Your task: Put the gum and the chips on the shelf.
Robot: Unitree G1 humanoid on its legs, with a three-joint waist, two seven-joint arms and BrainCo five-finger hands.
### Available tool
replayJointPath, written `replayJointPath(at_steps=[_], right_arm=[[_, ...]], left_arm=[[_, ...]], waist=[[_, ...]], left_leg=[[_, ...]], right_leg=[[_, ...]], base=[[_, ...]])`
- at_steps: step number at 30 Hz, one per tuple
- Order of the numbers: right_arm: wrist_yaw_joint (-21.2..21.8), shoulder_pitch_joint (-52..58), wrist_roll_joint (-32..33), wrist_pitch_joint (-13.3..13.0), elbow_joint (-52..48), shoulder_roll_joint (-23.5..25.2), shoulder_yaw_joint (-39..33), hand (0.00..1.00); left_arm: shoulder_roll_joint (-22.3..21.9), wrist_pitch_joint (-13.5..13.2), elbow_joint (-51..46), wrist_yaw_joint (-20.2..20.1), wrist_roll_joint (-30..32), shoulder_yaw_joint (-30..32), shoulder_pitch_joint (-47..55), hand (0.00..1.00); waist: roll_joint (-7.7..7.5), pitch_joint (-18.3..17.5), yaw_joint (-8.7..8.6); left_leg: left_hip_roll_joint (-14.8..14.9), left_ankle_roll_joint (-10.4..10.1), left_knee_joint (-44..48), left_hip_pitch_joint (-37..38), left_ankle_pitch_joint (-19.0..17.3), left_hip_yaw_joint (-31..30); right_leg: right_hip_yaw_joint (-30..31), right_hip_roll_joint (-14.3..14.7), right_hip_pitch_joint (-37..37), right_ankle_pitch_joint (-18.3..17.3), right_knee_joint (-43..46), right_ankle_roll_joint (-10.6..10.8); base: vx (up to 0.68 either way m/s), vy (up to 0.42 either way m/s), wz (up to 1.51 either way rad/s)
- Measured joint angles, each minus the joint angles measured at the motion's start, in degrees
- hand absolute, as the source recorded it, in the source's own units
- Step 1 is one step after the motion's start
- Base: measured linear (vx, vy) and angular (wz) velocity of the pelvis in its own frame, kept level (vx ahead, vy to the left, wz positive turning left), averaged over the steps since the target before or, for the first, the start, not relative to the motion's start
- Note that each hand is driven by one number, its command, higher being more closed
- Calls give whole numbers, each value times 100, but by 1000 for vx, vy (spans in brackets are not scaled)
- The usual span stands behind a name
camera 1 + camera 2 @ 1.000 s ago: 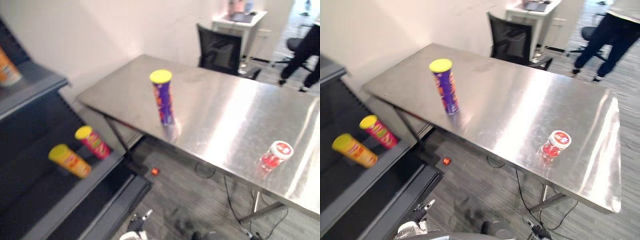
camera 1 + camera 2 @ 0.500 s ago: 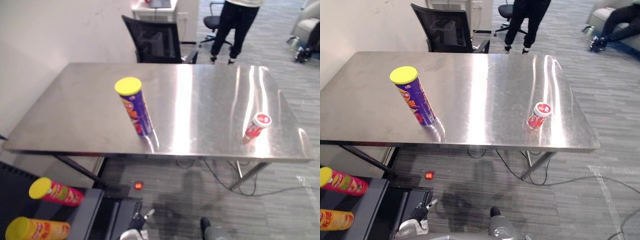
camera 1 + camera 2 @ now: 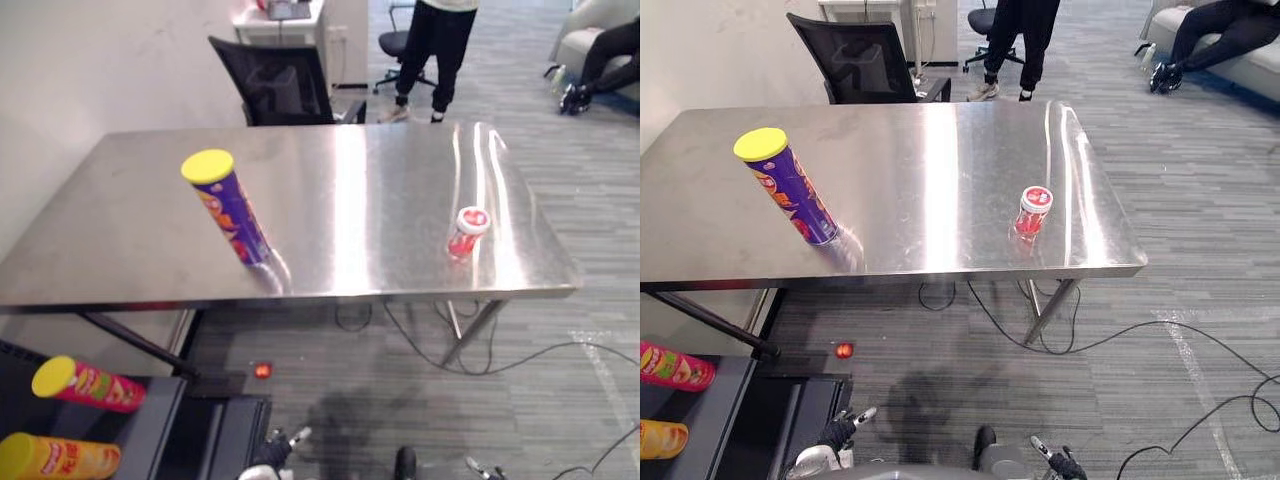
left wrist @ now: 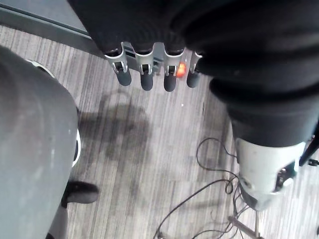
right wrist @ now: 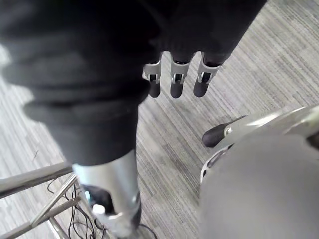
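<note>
Chips can (image 3: 228, 208) centre-left, gum jar (image 3: 467, 232) right, on tabletop (image 3: 380, 180). L hand (image 4: 145, 74), R hand (image 5: 175, 79) slack, empty. Rec: grasp can mid-body.

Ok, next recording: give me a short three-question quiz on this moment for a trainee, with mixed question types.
1. True or false: the purple cylindrical chips can with the yellow lid already lies on the dark shelf.
2. Multiple choice: on the steel table, the small red gum jar with the white lid stands A) to the robot's left of the purple can, B) to its right, C) on top of it.
3. Fill in: the left hand and the right hand hang over the floor with straight fingers, holding ____.
Key: 1 false; 2 B; 3 nothing.
</note>
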Motion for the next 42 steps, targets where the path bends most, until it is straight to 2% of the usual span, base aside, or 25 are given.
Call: replayJointPath(at_steps=[3, 5, 6, 8, 10, 11, 12, 13, 14, 19, 20, 25, 28, 33, 36, 39, 42], right_arm=[[22, -27, 0, -12, 7, -78, 409, 0], [55, -39, -1, -14, 7, -161, 667, 0], [69, -37, -3, -13, 9, -186, 684, 0], [107, -63, -4, -17, 6, -210, 687, 0], [125, 35, -7, -18, 3, -240, 665, 0], [117, 138, -16, -3, 33, -272, 665, 0], [129, 273, -25, -3, 26, -211, 663, 0], [130, 304, -28, 4, 35, -194, 661, 0], [125, 358, -65, 5, 87, -189, 626, 0], [105, 402, -230, 10, 233, -108, 78, 0], [4, 411, -229, 82, 280, 67, -257, 0], [4, 404, -226, 82, 279, 67, -258, 0], [9, 351, -110, 87, 275, 67, -247, 0], [2, 122, 513, 73, 74, 62, -358, 0], [-42, 91, 866, 46, -466, 32, -998, 0], [-235, 105, 1037, -169, -951, -197, -1501, 0], [-503, 169, 1123, -357, -1299, -455, -1862, 0]], left_arm=[[74, -53, -156, -1, -62, 11, -14, 0], [87, -53, -170, 4, -185, 89, -21, 0], [76, -52, -165, 4, -204, 94, -20, 0], [69, -46, -134, 4, -226, 85, -17, 0], [62, -41, -110, 10, -223, -16, -18, 0], [62, -37, -63, 10, -224, -48, -44, 0], [74, -27, 28, 19, -212, -89, -74, 0], [94, -26, 68, 28, -205, -90, -100, 0], [120, -18, 102, 36, -190, -89, -126, 0], [111, 15, 257, 53, -108, -99, -167, 0], [221, 13, 620, 44, 71, -636, -386, 0], [222, 12, 629, 43, 73, -634, -388, 0], [222, 10, 584, 46, 45, -614, -373, 0], [184, 5, 403, 54, -49, -260, -265, 0], [162, 8, 303, 104, -244, 194, -122, 0], [143, 12, 271, 202, -236, 554, 27, 0], [33, 6, 266, 224, -232, 646, 53, 0]], waist=[[-111, 40, 100], [-208, 78, 206], [-192, 61, 219], [-156, 44, 200], [-55, 23, 156], [-7, -1, 146], [13, -78, 135], [-46, -80, 123], [-66, -74, 58], [29, -70, -16], [-104, -67, -114], [-97, -63, -110], [-101, -66, -90], [-87, -106, 46], [-54, -210, 78], [-18, -273, 71], [11, -346, 49]], left_leg=[[152, 0, 991, -342, -2, -142], [110, 2, 1658, -616, -92, -778], [51, 50, 1656, -623, -185, -1053], [-136, -6, 1132, -604, -375, -1563], [-157, -49, 44, -597, -169, -1749], [-148, -112, -45, -574, 101, -1670], [-238, -76, -119, -598, 84, -1523], [-287, -38, -131, -586, 95, -1474], [-357, -15, -144, -502, 91, -1351], [-427, -16, -335, -129, 89, -939], [-198, -82, -630, 131, 112, -912], [-209, -79, -637, 100, 117, -951], [-224, -59, -667, 46, 135, -1045], [-150, -115, -827, -52, 187, -976], [-29, -165, -851, -65, 174, -789], [11, -195, -801, 25, 182, -540], [-75, -195, -442, 8, 196, -458]], right_leg=[[89, 12, 223, 82, -260, 4], [433, 23, 284, 233, -179, -21], [546, 23, 290, 233, -181, -21], [799, -4, 277, 242, -201, -10], [868, -35, 263, 311, -276, 99], [911, -76, 295, 371, -397, 189], [857, -168, 316, 468, -537, 268], [851, -228, 299, 535, -528, 313], [899, -303, 285, 549, -514, 320], [1087, -361, 322, 547, -449, 324], [926, -121, 428, 564, -571, 264], [861, -144, 437, 561, -571, 265], [552, -218, 453, 433, -576, 250], [69, -240, 325, 387, -574, 189], [-24, -138, 176, 444, -541, 199], [-89, -79, 195, 464, -537, 220], [-104, -218, 310, 468, -536, 232]], base=[[-28, -74, -20], [13, 3, -47], [53, 73, -53], [49, 145, -52], [27, 235, -37], [42, 205, -29], [110, 182, -29], [136, 173, -23], [146, 164, -23], [94, 70, -39], [24, 6, -5], [0, 0, 6], [-18, -2, 29], [33, -26, 2], [127, -43, -23], [163, -34, -34], [100, 23, -18]])
